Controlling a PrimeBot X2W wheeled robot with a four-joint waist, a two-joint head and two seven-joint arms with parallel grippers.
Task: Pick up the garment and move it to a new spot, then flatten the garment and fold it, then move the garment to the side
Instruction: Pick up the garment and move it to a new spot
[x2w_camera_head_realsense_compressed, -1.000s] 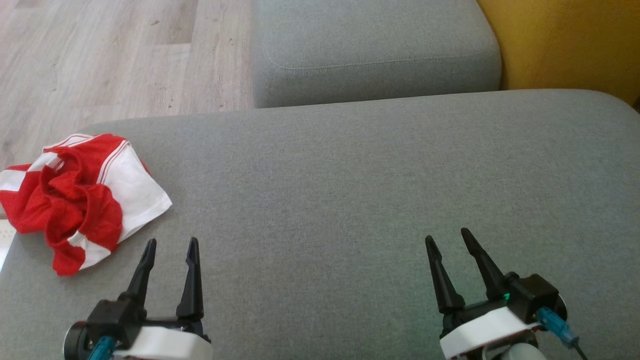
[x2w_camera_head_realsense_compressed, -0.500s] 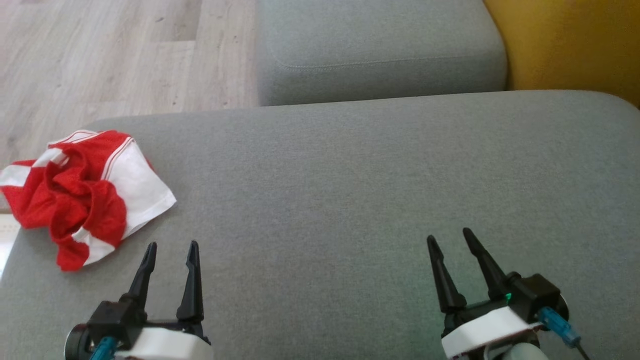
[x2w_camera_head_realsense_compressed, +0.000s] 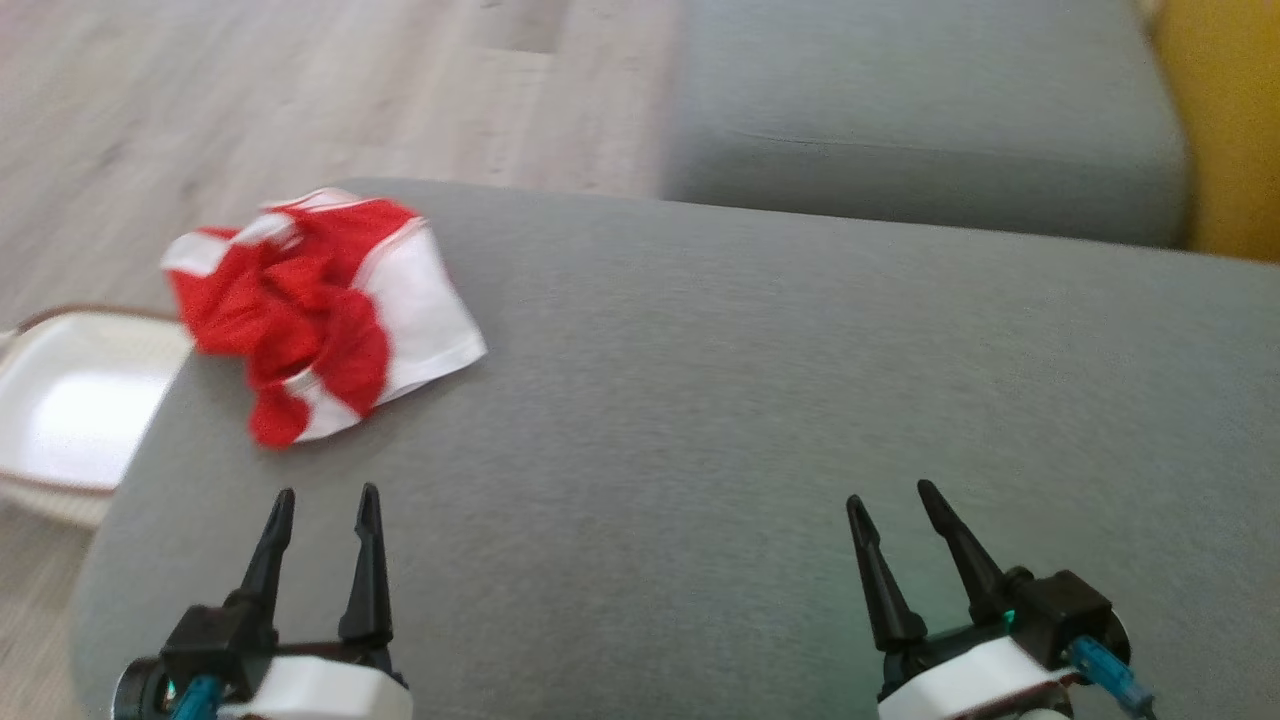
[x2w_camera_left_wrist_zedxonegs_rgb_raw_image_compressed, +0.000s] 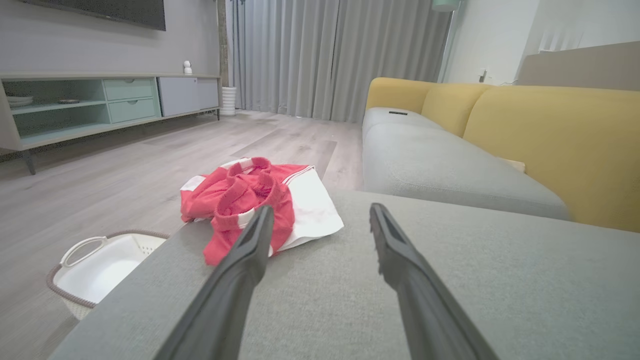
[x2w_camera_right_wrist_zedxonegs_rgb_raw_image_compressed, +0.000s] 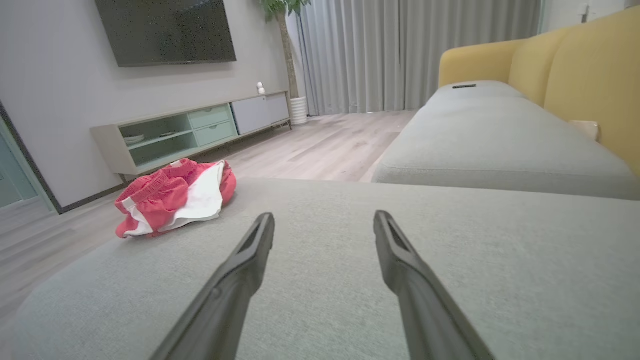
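Item: red-and-white shorts (x2w_camera_head_realsense_compressed: 320, 310), crumpled, at the far left corner of the grey sofa seat (x2w_camera_head_realsense_compressed: 700, 400). Likely light, limp mesh, not slippery; best pinched at a raised red fold or the waistband. Left gripper (x2w_camera_head_realsense_compressed: 327, 492) and right gripper (x2w_camera_head_realsense_compressed: 889, 492): jaws wide apart, empty.

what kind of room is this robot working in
Most likely a home living room: a yellow-backed grey sofa, a wall-mounted TV above a low media cabinet, and floor-length curtains.
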